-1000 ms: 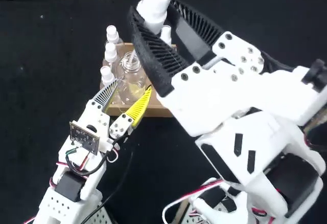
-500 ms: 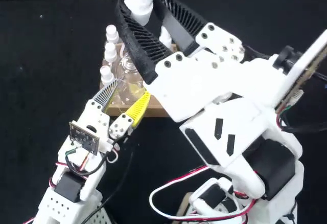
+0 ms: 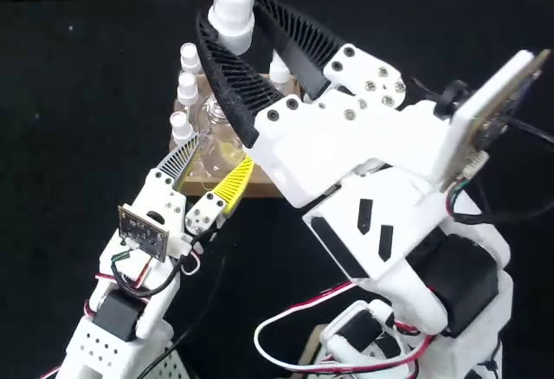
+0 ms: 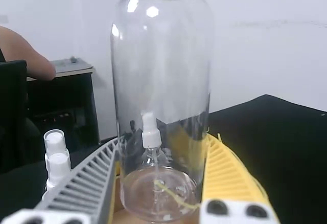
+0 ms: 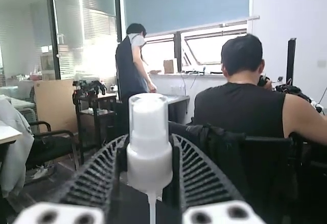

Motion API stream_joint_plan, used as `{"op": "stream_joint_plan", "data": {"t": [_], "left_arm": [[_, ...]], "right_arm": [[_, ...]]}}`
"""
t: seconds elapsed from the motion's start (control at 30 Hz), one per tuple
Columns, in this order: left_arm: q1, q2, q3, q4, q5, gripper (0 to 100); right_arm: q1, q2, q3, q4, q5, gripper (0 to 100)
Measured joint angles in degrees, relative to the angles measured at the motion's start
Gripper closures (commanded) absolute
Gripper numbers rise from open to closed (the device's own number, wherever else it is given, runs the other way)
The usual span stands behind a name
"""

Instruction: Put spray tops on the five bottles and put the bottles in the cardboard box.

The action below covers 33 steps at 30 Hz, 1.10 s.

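A clear bottle (image 3: 215, 130) with no top stands upright at the cardboard box (image 3: 264, 185), and my left gripper (image 3: 214, 156) is shut on its lower body with one grey and one yellow finger. In the left wrist view the clear bottle (image 4: 161, 81) rises between the fingers of the left gripper (image 4: 163, 150). My right gripper (image 3: 247, 37), with black ribbed fingers, is shut on a white spray top (image 3: 234, 3) held high over the box's far side. In the right wrist view the spray top (image 5: 149, 142) sits upright in the right gripper (image 5: 149, 150), its thin tube hanging down.
Three capped bottles (image 3: 185, 90) stand in a row along one side of the box, and another white cap (image 3: 280, 67) shows behind the black fingers. Black table cloth surrounds the box. The right arm's big white body (image 3: 389, 223) overhangs the near right side.
The right arm has swung to the left and turned at the wrist, carrying the spray top leftward over the box. The left arm and its bottle have not moved.
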Motion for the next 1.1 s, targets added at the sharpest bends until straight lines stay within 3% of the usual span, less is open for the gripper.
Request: {"op": "stream_joint_plan", "data": {"t": [0.33, 0.6, 0.93, 1.1], "left_arm": [[0.0, 0.0, 0.0, 0.0, 0.0, 91], [0.1, 0.0, 0.0, 0.0, 0.0, 91], [0.0, 0.0, 0.0, 0.0, 0.0, 91], [0.0, 0.0, 0.0, 0.0, 0.0, 91]], "right_arm": [[0.1, -0.3, 7.9, 1.7, 0.1, 97.5], [0.0, -0.3, 7.9, 14.2, 0.2, 76.7], [-6.0, -5.6, 7.9, 21.6, 0.1, 78.6], [-4.8, -12.1, 12.2, 23.3, 0.1, 78.6]]}}
